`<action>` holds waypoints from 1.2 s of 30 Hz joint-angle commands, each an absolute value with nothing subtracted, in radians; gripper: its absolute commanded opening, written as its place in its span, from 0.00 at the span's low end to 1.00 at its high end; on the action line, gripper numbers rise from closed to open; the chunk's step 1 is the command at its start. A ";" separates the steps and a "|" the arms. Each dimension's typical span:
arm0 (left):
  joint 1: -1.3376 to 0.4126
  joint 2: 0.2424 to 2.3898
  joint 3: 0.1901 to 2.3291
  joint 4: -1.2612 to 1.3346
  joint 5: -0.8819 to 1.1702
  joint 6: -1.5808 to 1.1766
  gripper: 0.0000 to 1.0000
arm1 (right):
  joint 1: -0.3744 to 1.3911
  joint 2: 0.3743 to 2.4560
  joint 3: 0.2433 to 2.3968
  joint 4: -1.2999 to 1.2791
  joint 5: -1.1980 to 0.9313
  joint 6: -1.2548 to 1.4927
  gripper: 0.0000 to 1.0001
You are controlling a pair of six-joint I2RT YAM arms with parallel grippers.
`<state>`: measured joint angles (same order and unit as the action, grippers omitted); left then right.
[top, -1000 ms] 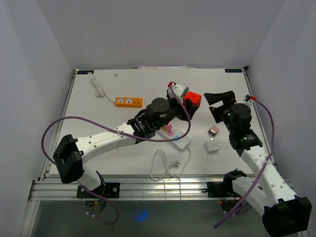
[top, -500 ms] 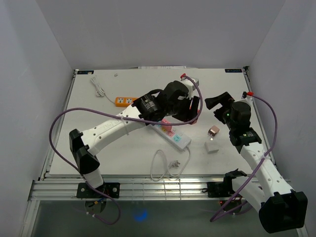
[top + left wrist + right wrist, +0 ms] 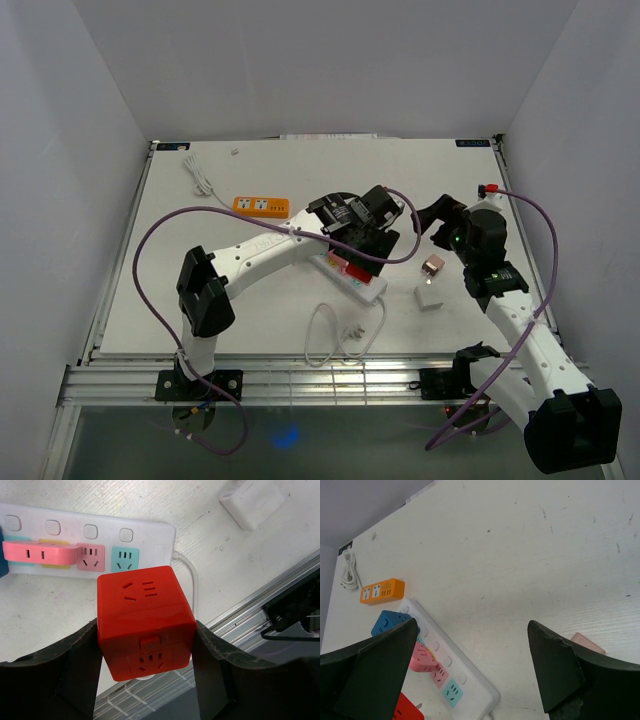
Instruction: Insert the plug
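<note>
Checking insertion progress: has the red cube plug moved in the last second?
Yes. The left gripper has carried the red cube plug down and left in the top view, from beyond the white power strip to right above it.

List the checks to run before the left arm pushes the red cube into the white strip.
1. Grip of left pincer on red cube: ok, a finger on each side.
2. The teal socket on the white strip is free: ok.
3. Cube's prongs lined up with that socket: cannot tell from these views.
4. The right pincer is out of the way: ok, open, empty, off the strip.
5. Strip held down: not ok, nothing grips it.
</note>
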<state>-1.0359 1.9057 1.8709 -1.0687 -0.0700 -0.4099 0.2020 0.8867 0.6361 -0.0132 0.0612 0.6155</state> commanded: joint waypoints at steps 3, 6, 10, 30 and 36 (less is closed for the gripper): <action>-1.034 1.924 1.963 -1.091 -0.020 -0.336 0.00 | 0.195 0.894 0.607 0.000 -0.024 0.490 0.95; -1.025 1.937 1.963 -1.071 0.044 -0.290 0.00 | 0.195 0.888 0.578 0.008 -0.057 0.468 0.95; -0.993 1.957 1.970 -1.069 0.106 -0.261 0.00 | 0.195 0.868 0.538 0.038 -0.077 0.457 0.95; -0.936 2.108 2.029 -1.112 0.166 -0.201 0.00 | 0.195 0.871 0.492 0.040 -0.083 0.428 0.94; -0.933 2.115 2.010 -1.114 0.175 -0.190 0.00 | 0.195 0.868 0.483 0.041 -0.089 0.433 0.94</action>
<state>-0.9379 2.1437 1.9926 -1.1175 0.1440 -0.2092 0.2020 0.8852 0.4923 0.0017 -0.0792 0.4507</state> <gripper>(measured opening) 0.706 0.940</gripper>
